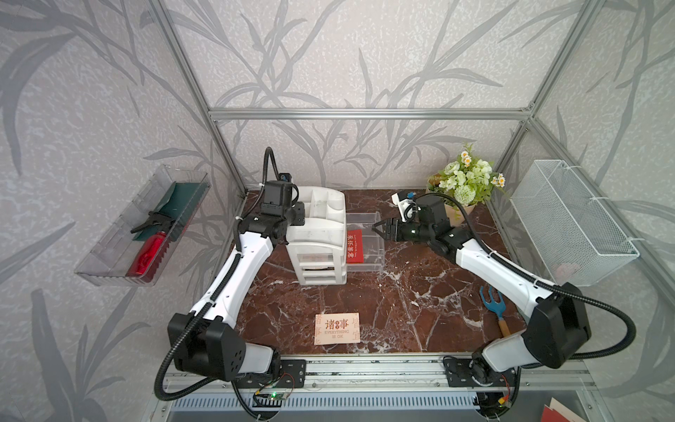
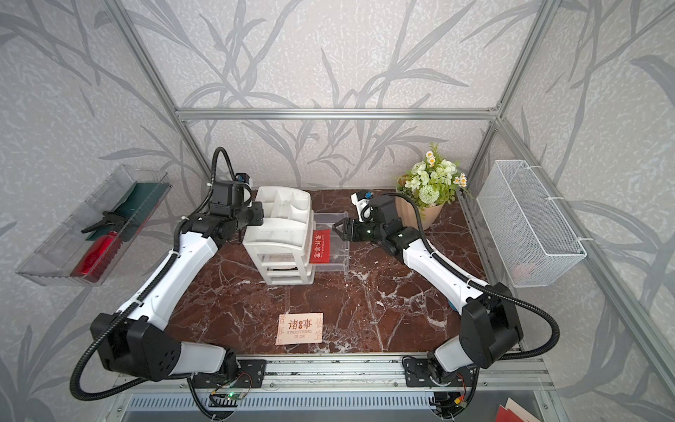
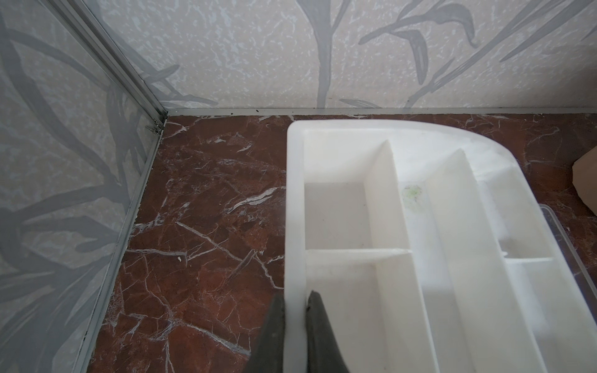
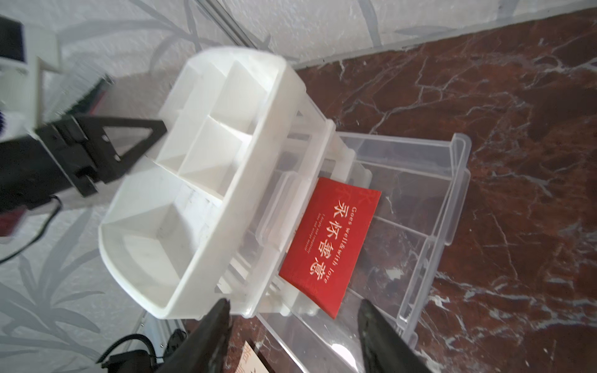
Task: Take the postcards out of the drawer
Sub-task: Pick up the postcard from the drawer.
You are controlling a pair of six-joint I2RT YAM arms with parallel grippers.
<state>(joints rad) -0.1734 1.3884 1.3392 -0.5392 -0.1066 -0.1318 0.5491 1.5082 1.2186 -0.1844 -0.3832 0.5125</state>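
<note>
1. I am clamping the left gripper (image 3: 295,298) narrowly on the rim wall of the white plastic desk organiser (image 1: 317,234), one finger on each side of the wall at its 9 o'clock side. Purpose: I judge that this grip is anchoring the light organiser so that it is not sliding or tipping while the drawer is being worked.

2. The clear plastic drawer (image 4: 452,193) is standing pulled out from the organiser toward 3 o'clock, with its floor exposed from above. Purpose: this is giving a gripper vertical access to the contents.

3. The red rectangular postcard with white characters (image 4: 329,245) is lying flat on the drawer floor, against the organiser end of the drawer and partly under the organiser's overhang. Whether another card is lying beneath it, I cannot tell.

4. I am holding the right gripper (image 4: 294,305) at the 3 o'clock side of the drawer, above it, with the fingers spread wide and nothing between them. It is not touching the red card. I judge it is being set up for a pick.

5. The pale peach rectangular postcard with red and dark print (image 1: 337,328) is lying face up on the reddish-brown marble-patterned tabletop (image 1: 401,303) at 6 o'clock, well apart from the drawer: one card is already out.

6. Caution: the red card is lying flat, so the fingers are needing an edge to catch.
</note>
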